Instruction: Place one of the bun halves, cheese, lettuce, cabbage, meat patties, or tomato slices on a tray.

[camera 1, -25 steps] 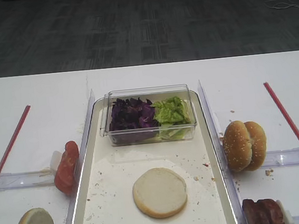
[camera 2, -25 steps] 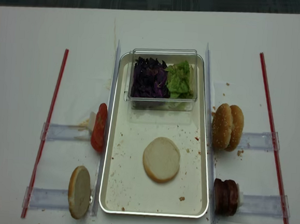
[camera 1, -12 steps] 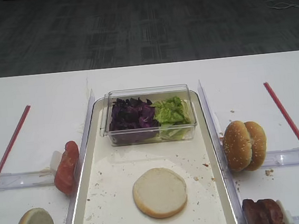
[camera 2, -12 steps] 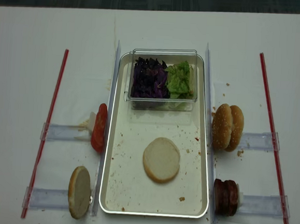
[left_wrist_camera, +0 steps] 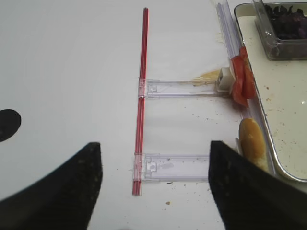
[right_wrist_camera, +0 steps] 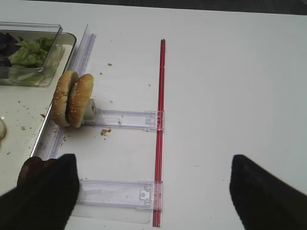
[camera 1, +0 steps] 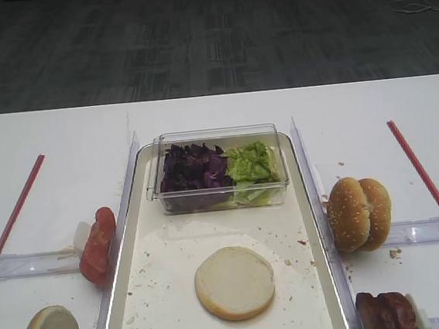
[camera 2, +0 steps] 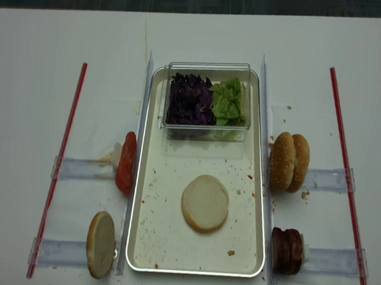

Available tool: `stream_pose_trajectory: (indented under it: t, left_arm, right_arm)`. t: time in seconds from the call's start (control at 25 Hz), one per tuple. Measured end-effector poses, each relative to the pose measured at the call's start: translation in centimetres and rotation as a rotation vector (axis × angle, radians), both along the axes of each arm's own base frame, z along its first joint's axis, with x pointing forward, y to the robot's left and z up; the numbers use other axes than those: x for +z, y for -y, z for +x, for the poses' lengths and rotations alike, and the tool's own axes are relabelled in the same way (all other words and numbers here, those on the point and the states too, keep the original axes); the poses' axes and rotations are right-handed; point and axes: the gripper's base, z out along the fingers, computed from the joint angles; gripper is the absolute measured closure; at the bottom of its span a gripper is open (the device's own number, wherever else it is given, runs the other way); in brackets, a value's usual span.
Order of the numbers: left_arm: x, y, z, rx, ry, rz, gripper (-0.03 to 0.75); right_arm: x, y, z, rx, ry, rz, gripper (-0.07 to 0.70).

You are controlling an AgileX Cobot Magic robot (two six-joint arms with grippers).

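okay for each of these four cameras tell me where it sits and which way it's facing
Exterior high: high over the table's near edge, facing the far floor across the tray; no robot visible.
Realsense: overhead, looking down; a dark tip at bottom left.
Right wrist: on the right arm, facing the sesame buns; right gripper open.
Left wrist: on the left arm, facing the tomato slices; left gripper open.
Both exterior views share the tray.

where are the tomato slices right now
The tomato slices stand on edge just outside the tray's left rim, beyond the spare bun half in the overhead view.
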Motion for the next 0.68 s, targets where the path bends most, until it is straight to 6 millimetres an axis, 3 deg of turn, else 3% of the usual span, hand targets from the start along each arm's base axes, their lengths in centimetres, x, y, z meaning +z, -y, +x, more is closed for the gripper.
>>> stream_pose_trajectory:
  t: [0.68]
  left_arm:
    - [0.01, 0.0, 0.01, 0.0, 0.002, 0.0, 0.245]
  right_arm:
    - [0.0, 0.0, 0.0, 0.001, 0.0, -0.002, -0.032]
